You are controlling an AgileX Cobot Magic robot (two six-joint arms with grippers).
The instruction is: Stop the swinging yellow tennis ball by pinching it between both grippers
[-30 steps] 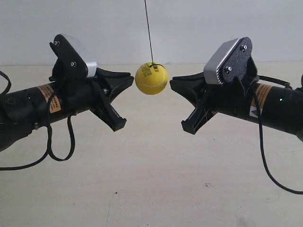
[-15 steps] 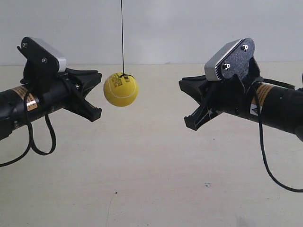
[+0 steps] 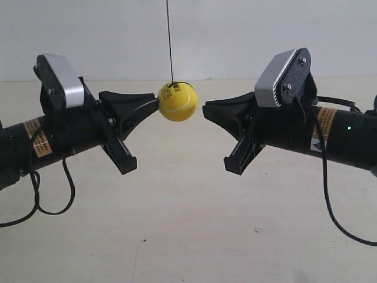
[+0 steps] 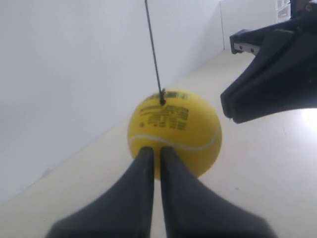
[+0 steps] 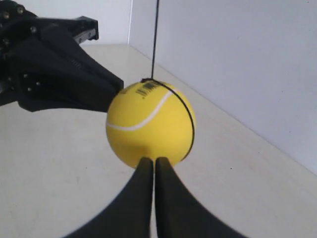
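Observation:
The yellow tennis ball (image 3: 178,101) hangs on a thin black string (image 3: 169,41) between the two arms. My left gripper (image 3: 154,103), on the arm at the exterior view's left, is shut, and its pointed tip touches the ball's side. My right gripper (image 3: 206,109) is also shut; its tip stands a small gap from the ball's other side. In the left wrist view the ball (image 4: 173,129) sits just beyond the shut gripper (image 4: 154,151), white seam and black print facing it. The right wrist view shows the ball (image 5: 148,124) right at the shut gripper (image 5: 150,161).
A pale tabletop (image 3: 188,224) lies well below both arms, with a white wall (image 3: 265,35) behind. Black cables (image 3: 59,194) loop down from each arm. The opposite gripper (image 4: 267,84) shows in each wrist view beyond the ball.
The ball has swung back toward the exterior view's right. The left arm has followed it that way until its tip meets the ball, and the right arm has edged in toward the ball.

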